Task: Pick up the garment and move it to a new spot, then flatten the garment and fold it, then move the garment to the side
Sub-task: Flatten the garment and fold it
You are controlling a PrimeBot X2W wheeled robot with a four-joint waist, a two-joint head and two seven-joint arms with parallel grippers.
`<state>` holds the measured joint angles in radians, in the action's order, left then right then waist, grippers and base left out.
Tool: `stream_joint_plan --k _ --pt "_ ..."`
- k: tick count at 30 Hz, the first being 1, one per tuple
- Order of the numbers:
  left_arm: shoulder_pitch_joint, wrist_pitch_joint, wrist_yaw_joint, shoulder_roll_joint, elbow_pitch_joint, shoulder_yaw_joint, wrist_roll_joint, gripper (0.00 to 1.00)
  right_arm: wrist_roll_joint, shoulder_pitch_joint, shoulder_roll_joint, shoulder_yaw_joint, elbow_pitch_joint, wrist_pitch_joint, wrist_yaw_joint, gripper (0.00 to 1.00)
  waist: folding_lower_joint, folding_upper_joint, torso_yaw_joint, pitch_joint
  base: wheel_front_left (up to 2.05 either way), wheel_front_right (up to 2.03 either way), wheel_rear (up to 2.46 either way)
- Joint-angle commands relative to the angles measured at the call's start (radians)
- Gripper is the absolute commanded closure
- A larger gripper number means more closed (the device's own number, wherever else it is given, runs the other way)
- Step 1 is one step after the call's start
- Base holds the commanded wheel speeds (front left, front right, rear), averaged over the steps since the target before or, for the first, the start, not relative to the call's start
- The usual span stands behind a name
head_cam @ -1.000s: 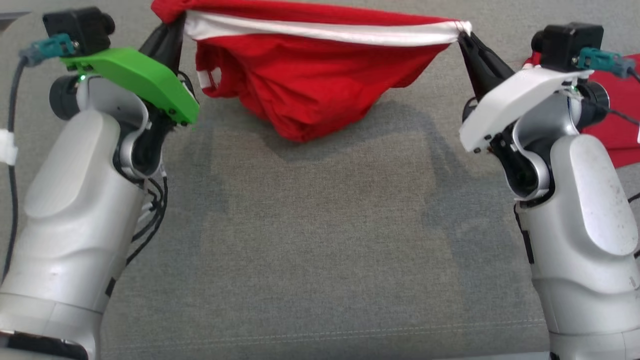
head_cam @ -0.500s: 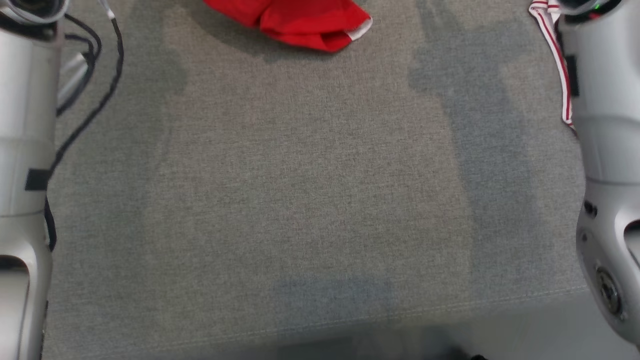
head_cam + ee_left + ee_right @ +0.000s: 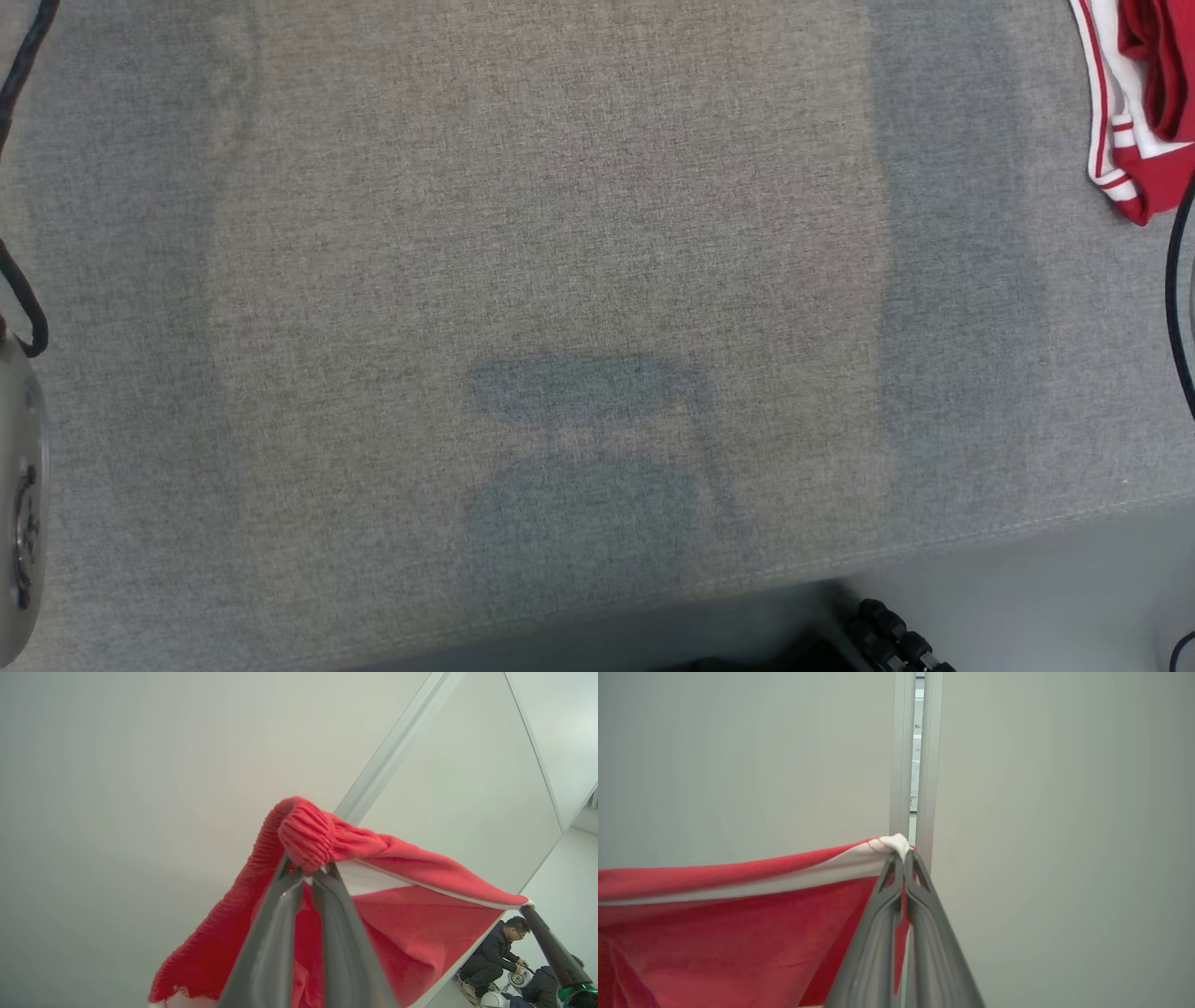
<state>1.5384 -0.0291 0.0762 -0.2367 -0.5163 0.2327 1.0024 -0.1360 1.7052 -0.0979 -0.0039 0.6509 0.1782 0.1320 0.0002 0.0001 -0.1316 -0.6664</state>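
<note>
The garment (image 3: 420, 924) is cut off by both wrist views' lower edges, its pinched corners showing above the fingertips (image 3: 878, 933). A red-and-white cloth (image 3: 1144, 121) is cropped at the surface's (image 3: 560, 233) far right corner; a dark object (image 3: 896, 639) past its near edge cannot be identified.

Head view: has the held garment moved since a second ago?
Yes: the red garment rose up the view, past the striped garment it hung level with.
</note>
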Motion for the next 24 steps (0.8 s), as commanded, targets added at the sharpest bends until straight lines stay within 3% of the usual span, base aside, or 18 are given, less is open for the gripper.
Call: stream_joint_plan --k 1,9,15,18,24 --pt "-0.002 -0.005 0.001 -0.015 -0.007 -0.004 -0.001 1.0 -0.001 0.012 -0.001 0.005 0.018 0.005 -0.003 1.0 -0.0002 -0.0001 0.002 -0.011 0.0 0.0 0.0" --pt "-0.244 0.048 0.004 -0.058 -0.023 0.067 -0.032 1.0 -0.102 -0.154 -0.067 0.227 0.057 -0.104 -0.002 1.0 -0.0002 -0.0001 0.02 0.006 0.0 0.0 0.0" --pt "-0.515 0.125 0.002 -0.051 0.026 0.082 0.056 1.0 -0.259 -0.388 -0.193 0.395 -0.089 -0.235 -0.002 1.0 -0.0002 -0.0001 0.028 0.084 0.0 0.0 0.0" --pt "-0.65 0.141 -0.029 -0.059 0.069 0.095 0.06 1.0 -0.321 -0.506 -0.269 0.415 -0.188 -0.303 -0.003 1.0 -0.0002 -0.0001 0.038 0.137 0.0 0.0 0.0" --pt "-0.847 0.134 -0.103 -0.038 0.141 0.101 0.087 1.0 -0.383 -0.71 -0.341 0.366 -0.324 -0.389 -0.004 1.0 -0.0002 -0.0001 0.047 0.231 0.0 0.0 0.0"
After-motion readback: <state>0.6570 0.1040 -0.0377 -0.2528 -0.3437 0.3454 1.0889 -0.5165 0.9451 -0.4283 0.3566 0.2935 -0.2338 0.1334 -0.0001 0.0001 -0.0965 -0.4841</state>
